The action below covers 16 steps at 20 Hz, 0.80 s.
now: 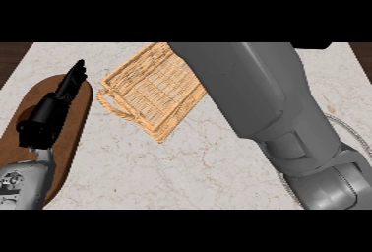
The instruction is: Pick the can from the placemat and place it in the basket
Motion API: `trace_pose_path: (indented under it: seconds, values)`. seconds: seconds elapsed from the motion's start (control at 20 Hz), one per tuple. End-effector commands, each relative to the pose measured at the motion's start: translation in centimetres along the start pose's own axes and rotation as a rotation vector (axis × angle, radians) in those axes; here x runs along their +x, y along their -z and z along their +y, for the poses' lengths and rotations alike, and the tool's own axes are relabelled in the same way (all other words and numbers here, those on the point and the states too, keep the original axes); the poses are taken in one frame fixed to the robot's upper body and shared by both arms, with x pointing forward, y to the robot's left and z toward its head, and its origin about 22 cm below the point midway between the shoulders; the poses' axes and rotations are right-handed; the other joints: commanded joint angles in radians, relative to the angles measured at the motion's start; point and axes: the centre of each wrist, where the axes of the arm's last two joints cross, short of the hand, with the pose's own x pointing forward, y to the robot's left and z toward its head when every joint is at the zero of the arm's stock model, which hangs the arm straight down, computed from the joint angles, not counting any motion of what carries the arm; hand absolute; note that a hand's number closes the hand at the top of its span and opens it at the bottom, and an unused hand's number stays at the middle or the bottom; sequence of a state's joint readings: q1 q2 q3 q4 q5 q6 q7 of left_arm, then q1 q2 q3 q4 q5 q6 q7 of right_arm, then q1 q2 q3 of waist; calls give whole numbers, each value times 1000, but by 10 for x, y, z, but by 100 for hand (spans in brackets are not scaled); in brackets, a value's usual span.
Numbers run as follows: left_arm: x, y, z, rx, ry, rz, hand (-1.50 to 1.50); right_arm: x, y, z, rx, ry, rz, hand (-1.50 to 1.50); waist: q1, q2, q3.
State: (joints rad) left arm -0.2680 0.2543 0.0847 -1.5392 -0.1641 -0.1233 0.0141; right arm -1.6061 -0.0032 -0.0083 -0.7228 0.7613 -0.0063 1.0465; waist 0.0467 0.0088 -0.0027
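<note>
Head view: the pale marble counter top [167, 167] fills most of the frame, with dark wood showing at its far left and far right corners. On the left lies a brown oval wooden placemat [76, 123], running from near to far. Over it stands the robot's left hand [62, 98], black, its fingers straight and held together, pointing to the far side; it has hold of nothing, and its grey forearm enters at the near left corner. Just right of the placemat, toward the far side, sits the light tan woven wicker basket [149, 86], rectangular, turned at an angle, with a loop handle on its near-left end. A large grey right forearm [269, 108] crosses the right half of the frame and covers the basket's far right part (the right hand itself lies beyond the visible part of the arm, so I cannot tell its state). The can shows nowhere, neither on the placemat nor in the visible part of the basket.
</note>
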Motion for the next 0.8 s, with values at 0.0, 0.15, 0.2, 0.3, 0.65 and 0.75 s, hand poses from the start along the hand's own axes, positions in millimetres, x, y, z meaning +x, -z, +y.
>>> trace_pose_path:
  seconds: [0.0,0.15,0.2,0.3,0.65,0.75]
  values:
    - [0,0,7,-4,5,2,0,5,5,17,18,-178,135,150,1,0,-1]
    - [-2,1,9,27,-7,13,0,1,11,21,40,-272,144,150,-26,-6,1]
    - [-5,-2,6,12,4,-2,0,8,7,24,18,-280,164,150,-5,-3,0]
    - [-4,-5,12,6,4,9,0,1,17,20,53,-327,132,150,-17,-4,1]
    - [-6,-5,14,15,7,4,0,6,16,18,197,-210,106,-150,-19,-3,1]
    - [-3,-7,8,6,12,17,0,-4,23,28,173,-150,101,-150,-5,0,1]
